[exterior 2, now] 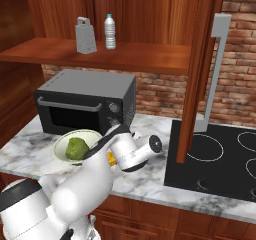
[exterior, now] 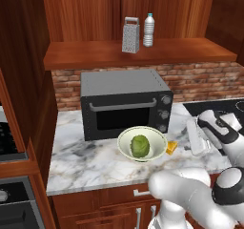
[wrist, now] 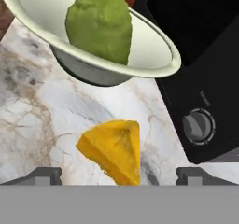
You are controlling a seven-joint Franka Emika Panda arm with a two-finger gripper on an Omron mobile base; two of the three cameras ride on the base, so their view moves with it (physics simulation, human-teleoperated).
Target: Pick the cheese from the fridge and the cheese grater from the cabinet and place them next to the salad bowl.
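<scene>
Cheese down beside the salad bowl; your claw is spread wide and holds nothing.

Your claw (wrist: 119, 175) hangs just to the right of the cheese (wrist: 114, 155), neither fingertip touching it; the cheese lies on the marble tabletop (exterior: 86, 159) just beside the salad bowl (exterior: 125, 147), in front of the toaster oven (exterior: 125, 101); the lettuce ball (exterior: 140, 146) sits in the bowl; the cheese grater (exterior: 130, 35) stands upright on the shelf of the cabinet (exterior: 86, 55), close beside the water bottle (exterior: 149, 30).
</scene>
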